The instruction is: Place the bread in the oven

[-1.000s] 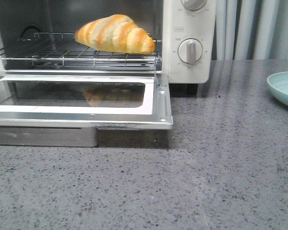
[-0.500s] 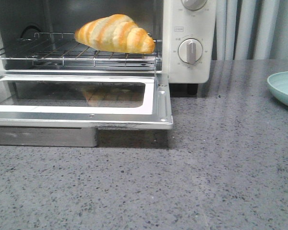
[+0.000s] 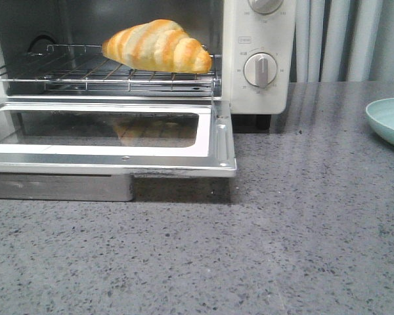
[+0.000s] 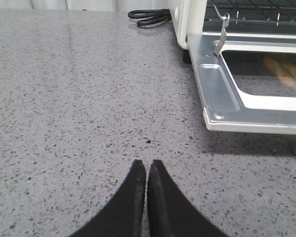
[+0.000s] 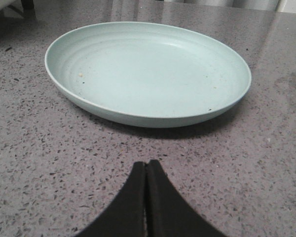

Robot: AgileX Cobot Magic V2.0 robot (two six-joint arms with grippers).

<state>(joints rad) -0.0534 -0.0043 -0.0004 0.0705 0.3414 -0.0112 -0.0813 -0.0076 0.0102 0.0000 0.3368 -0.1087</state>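
Observation:
The bread (image 3: 159, 45), golden-orange with cream stripes, lies on the wire rack (image 3: 65, 72) inside the cream-white oven (image 3: 259, 85). The oven's glass door (image 3: 118, 154) hangs open and flat over the counter; its corner shows in the left wrist view (image 4: 222, 94). My left gripper (image 4: 147, 164) is shut and empty, low over the counter to the left of the door. My right gripper (image 5: 147, 163) is shut and empty, just in front of the green plate (image 5: 148, 74). Neither gripper shows in the front view.
A pale green empty plate (image 3: 389, 121) sits at the right edge of the grey speckled counter. A black power cord (image 4: 149, 17) lies coiled behind the oven's left side. Curtains hang behind the counter.

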